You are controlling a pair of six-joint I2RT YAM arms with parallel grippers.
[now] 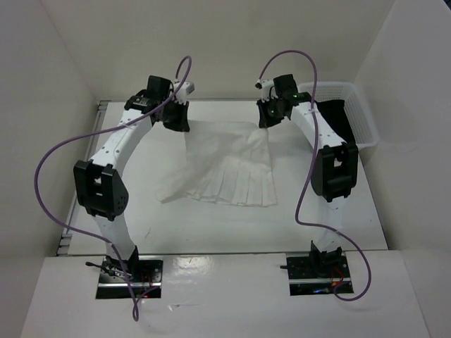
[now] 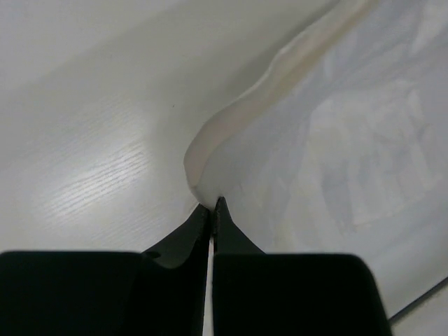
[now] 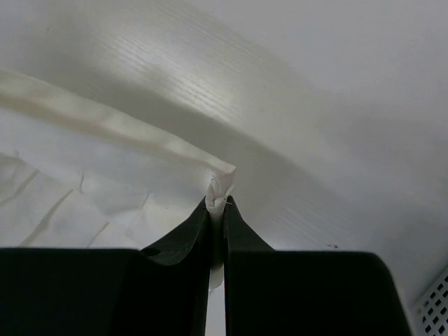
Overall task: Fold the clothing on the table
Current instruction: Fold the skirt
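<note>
The white pleated clothing [image 1: 229,165] lies spread on the table [image 1: 211,225], its slit hem toward the arms. At its far left corner, my left gripper [image 1: 183,128] is shut, and the cream waistband edge [image 2: 238,115] curls down into its tips [image 2: 211,204]. At the far right corner, my right gripper [image 1: 266,121] is shut on the waistband's end, with a bunched tuft of fabric [image 3: 220,187] between the jaws [image 3: 219,203]. In both wrist views the corners are lifted high, and the sheet of the clothing [image 2: 336,126] [image 3: 70,203] hangs down from them toward the table.
A white mesh basket [image 1: 356,113] stands at the back right by the right arm, with something dark inside; its mesh [image 3: 434,301] shows at the right wrist view's corner. White walls enclose the table. Purple cables loop over both arms.
</note>
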